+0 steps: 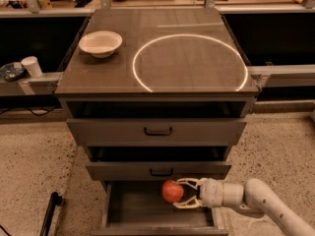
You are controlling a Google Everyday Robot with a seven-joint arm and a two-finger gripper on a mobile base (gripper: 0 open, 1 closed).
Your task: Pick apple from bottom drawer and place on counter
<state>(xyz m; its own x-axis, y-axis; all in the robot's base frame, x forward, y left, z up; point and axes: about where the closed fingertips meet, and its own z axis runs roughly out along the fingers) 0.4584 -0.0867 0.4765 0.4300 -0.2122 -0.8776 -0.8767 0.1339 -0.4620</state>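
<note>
The red apple (172, 191) is held between the pale fingers of my gripper (179, 193), well above the dark floor of the open bottom drawer (133, 210). The gripper reaches in from the right on a white arm, and it is shut on the apple. The counter (162, 48) is the cabinet's dark top with a large thin white circle, well above the gripper.
A white bowl (100, 43) sits at the counter's back left corner. The two upper drawers with black handles (158, 131) stick out slightly above the bottom drawer. A white cup (32, 66) stands on a ledge at the left. A black rod (49, 213) lies on the speckled floor.
</note>
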